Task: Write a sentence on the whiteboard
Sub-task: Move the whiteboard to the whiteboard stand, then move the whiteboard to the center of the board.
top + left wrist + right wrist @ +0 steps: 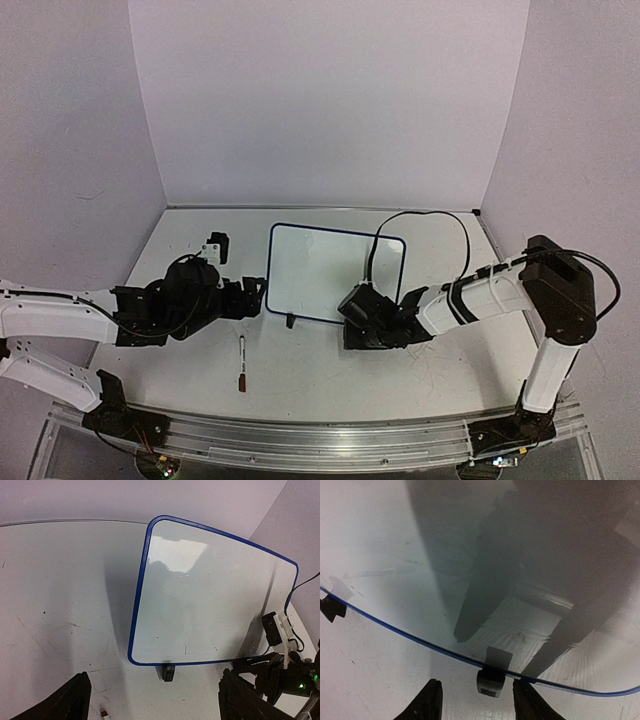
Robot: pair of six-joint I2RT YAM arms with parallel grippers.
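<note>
On the white counter [320, 385], centre: small blue-rimmed white whiteboard [335, 275], blank, no sentence yet. Right tool [477, 692] part-open astride its black foot [490, 680], prob. to steady it; left tool [257, 297] wide open, empty, thin dark marker pen [241, 362] nearby.

White arm links [480, 297], black joints [555, 285] — looping black cable [428, 211].

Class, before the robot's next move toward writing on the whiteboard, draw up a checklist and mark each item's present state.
1. Surface of the whiteboard blank, ready for writing: ok.
2. A hand holds the marker: not ok; it lies unheld near the left hand.
3. The left hand open to take it: ok.
4. The right hand placed around the board's foot: ok; a finger either side, gaps showing.
5. Cap off the marker: cannot tell.
</note>
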